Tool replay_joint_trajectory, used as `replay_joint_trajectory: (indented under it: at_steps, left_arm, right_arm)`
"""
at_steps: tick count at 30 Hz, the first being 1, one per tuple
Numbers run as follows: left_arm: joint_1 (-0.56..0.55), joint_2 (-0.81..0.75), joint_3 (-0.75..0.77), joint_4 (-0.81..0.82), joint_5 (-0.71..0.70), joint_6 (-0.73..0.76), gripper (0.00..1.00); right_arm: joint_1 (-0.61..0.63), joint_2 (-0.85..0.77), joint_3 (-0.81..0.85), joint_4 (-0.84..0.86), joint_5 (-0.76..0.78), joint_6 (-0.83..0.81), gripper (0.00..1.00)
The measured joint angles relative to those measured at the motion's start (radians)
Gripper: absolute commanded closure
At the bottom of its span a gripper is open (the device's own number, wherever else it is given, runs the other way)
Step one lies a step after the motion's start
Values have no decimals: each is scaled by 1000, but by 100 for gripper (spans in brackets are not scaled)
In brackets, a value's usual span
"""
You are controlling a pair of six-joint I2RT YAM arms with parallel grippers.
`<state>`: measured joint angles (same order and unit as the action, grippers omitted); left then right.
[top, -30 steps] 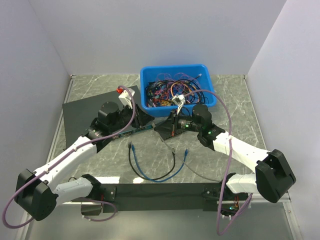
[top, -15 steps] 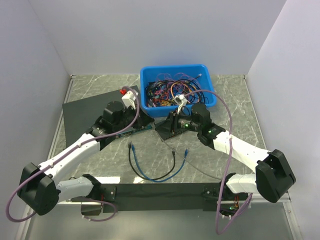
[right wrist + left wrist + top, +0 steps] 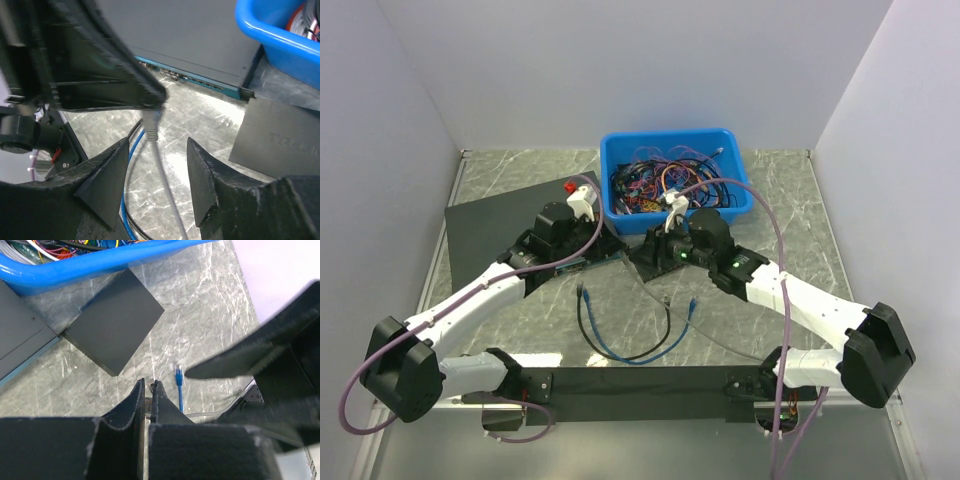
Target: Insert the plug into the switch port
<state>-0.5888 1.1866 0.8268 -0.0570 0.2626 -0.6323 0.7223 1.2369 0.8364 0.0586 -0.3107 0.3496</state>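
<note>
- While the left pincer (image 3: 148,386) is pressed together, the plug (image 3: 178,373) is held between its tips.
- The right pincer (image 3: 157,144) hangs spread, empty.

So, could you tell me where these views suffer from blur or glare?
Top external view: evenly lit and sharp, only faint sheen on the marble table. Left wrist view: the small black box and blue cable's plug are crisp, its own jaws and the right arm are dark blur. Right wrist view: glare on the table beside the grey cable's connector; near jaws soft.
</note>
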Motion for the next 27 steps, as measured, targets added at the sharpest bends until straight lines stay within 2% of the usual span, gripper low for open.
replay_joint_trajectory:
  at_steps: [4,27]
  left_arm:
    - [0,4,0,-9,0,0,100]
    - [0,4,0,-16,-2,0,100]
  right_arm:
    - [42,0,18,-18,32,-22,45]
    - [81,84,53,-31,64,-30,55]
